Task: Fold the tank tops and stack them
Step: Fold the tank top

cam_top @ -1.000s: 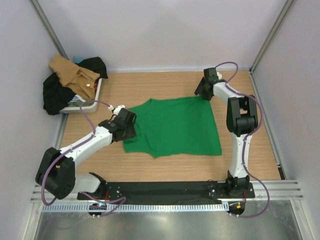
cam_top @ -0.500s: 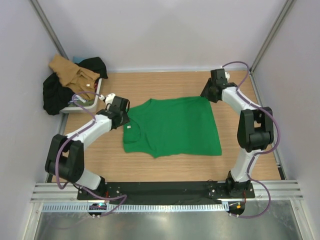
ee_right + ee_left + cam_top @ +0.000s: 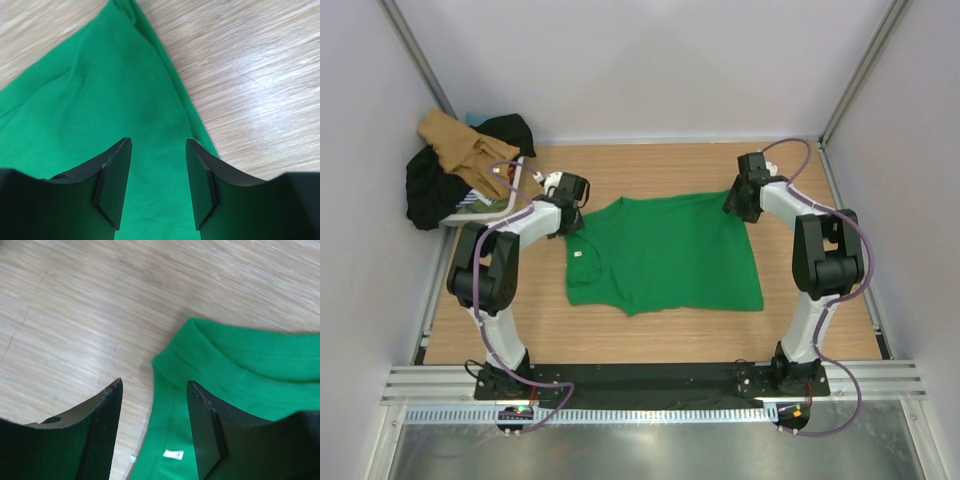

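Observation:
The bright green tank top (image 3: 665,255) lies spread flat in the middle of the wooden table. My left gripper (image 3: 575,220) hovers open at its far left corner. In the left wrist view the gripper (image 3: 155,390) straddles the garment's hemmed edge (image 3: 235,360), with nothing pinched between the jaws. My right gripper (image 3: 736,208) is open above the far right corner. The right wrist view has green cloth (image 3: 100,85) below the gripper (image 3: 157,150) and between its pads. The tan tank top (image 3: 460,145) lies crumpled on a pile at the far left.
A white tray (image 3: 500,208) at the far left corner holds the tan top and black clothing (image 3: 425,190), which spills over its side. Walls and metal posts close in the back and both sides. A black rail (image 3: 650,380) runs along the near edge.
My left gripper moved back and left from the green top's left edge to its far left corner, the arm reaching out farther. My right gripper shifted a little around the far right corner.

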`<move>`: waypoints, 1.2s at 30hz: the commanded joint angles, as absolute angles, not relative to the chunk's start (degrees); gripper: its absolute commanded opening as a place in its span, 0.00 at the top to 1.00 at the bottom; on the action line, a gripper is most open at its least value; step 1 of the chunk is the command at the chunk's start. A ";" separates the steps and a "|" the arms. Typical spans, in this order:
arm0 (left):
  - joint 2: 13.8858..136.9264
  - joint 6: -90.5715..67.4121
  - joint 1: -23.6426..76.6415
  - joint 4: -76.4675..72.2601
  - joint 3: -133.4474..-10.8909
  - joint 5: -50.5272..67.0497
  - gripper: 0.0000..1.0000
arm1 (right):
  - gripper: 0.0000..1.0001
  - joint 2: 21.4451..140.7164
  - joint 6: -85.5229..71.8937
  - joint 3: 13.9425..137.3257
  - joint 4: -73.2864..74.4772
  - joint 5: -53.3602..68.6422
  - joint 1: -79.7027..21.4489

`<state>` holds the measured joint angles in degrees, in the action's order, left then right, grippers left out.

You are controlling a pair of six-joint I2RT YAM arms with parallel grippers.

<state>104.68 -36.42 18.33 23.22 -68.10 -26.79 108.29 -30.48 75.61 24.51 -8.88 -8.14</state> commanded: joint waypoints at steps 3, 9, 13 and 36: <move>108.19 -34.63 16.70 21.62 -72.77 -26.72 0.49 | 0.46 112.58 -29.36 81.20 25.75 -14.85 -8.35; 111.53 -33.84 15.29 22.24 -75.32 -25.40 0.65 | 0.50 116.19 -28.92 83.93 26.89 -16.61 -8.35; 113.29 -33.40 14.77 22.50 -76.99 -23.91 0.79 | 0.63 118.03 -29.00 85.60 27.07 -16.61 -8.26; 126.84 -30.06 10.99 28.83 -99.49 -18.99 0.89 | 0.52 127.88 -32.17 104.93 27.33 -14.24 -7.03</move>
